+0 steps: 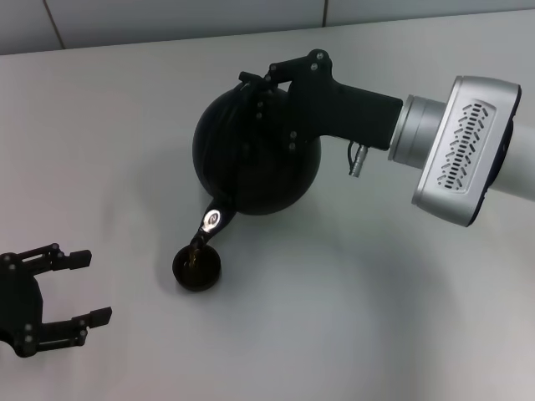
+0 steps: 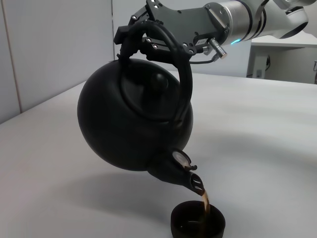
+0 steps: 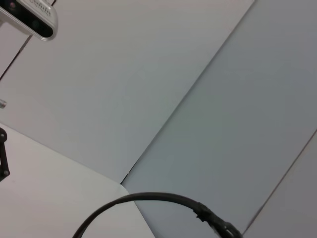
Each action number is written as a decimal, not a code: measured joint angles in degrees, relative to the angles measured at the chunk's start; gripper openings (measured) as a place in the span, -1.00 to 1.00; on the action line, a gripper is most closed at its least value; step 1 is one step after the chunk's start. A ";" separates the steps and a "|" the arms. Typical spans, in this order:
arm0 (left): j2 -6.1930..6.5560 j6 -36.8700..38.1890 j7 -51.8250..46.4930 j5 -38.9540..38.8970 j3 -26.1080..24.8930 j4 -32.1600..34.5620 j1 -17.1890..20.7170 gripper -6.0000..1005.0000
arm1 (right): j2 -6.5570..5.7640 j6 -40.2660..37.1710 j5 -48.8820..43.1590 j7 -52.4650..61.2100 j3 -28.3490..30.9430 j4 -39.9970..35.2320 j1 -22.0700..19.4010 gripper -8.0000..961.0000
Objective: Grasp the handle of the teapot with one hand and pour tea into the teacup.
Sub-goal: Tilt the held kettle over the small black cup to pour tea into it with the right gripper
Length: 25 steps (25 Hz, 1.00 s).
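Teapot (image 2: 133,119) hanging tilted from right hand (image 2: 143,37) clamped on handle (image 2: 176,59); hold spout over teacup (image 2: 198,223) below, tip slowly. Left hand (image 1: 79,288) wide, idle.

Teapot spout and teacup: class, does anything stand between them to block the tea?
Nothing visible does. The right gripper holds the handle, tilting the teapot; its spout hangs just above the teacup, and tea streams straight in.

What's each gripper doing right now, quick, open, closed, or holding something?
Left gripper: open, empty, idle beside the teacup.
Right gripper: closed on the handle, tipping the teapot so tea pours into the teacup.
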 joint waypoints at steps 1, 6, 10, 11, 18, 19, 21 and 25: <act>0.00 0.00 0.00 0.00 0.00 0.01 0.00 0.58 | 0.00 0.00 0.00 -0.01 0.00 0.00 0.01 -0.79; 0.00 -0.01 0.00 0.00 0.00 0.00 0.00 0.58 | 0.00 0.00 0.00 -0.03 -0.32 0.00 0.02 -0.79; -0.01 -0.01 0.00 0.00 0.00 0.00 0.00 0.58 | 0.00 0.00 0.00 -0.04 -0.64 0.05 0.11 -0.79; -0.01 -0.01 0.00 0.00 0.00 0.00 0.00 0.58 | 0.00 0.00 0.00 -0.05 -0.64 0.08 0.14 -0.79; 0.00 -0.01 0.00 0.00 0.00 0.00 0.09 0.58 | 0.00 0.00 0.00 -0.12 -0.66 0.17 0.19 -0.80; 0.00 -0.01 0.00 0.00 0.00 0.00 0.09 0.58 | 0.00 0.00 0.00 -0.12 -0.83 0.18 0.19 -0.80; 0.00 -0.01 0.00 0.00 0.00 0.00 0.09 0.58 | 0.00 0.00 0.00 -0.13 -1.21 0.18 0.19 -0.80; 0.00 -0.01 0.00 0.00 0.03 0.00 0.09 0.58 | 0.00 0.00 0.00 -0.19 -1.38 0.07 0.20 -0.80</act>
